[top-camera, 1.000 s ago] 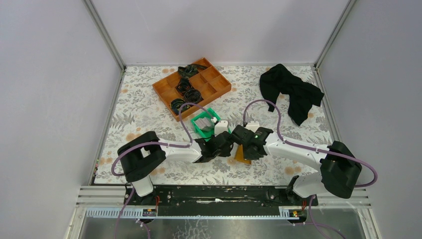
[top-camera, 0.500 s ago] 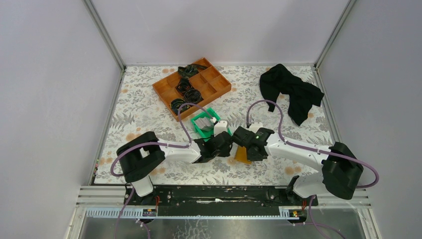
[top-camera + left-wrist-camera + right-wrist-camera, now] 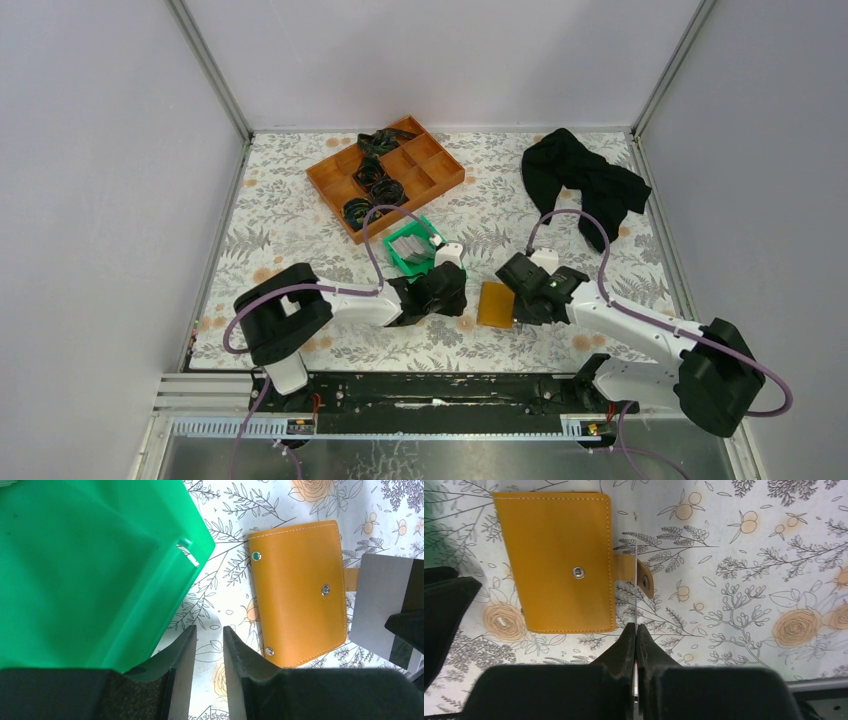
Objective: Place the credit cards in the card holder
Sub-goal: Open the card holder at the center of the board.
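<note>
We see the holder (image 3: 559,560) folded shut on the floral worktop (image 3: 749,580); it is orange-tan with pale stitching, a snap stud on its face and its tab (image 3: 626,572) sticking out unfastened. The right pincer (image 3: 636,630) hangs just right of the holder, over the tab, clenched on a whitish-grey card (image 3: 380,600) held on edge; whether card touches tab we cannot tell. The left pincer (image 3: 210,630) sits just left of the holder, released, fingers parted; the green bin (image 3: 90,570) lies beyond it. Open worktop shows right of the holder and on its near side.
</note>
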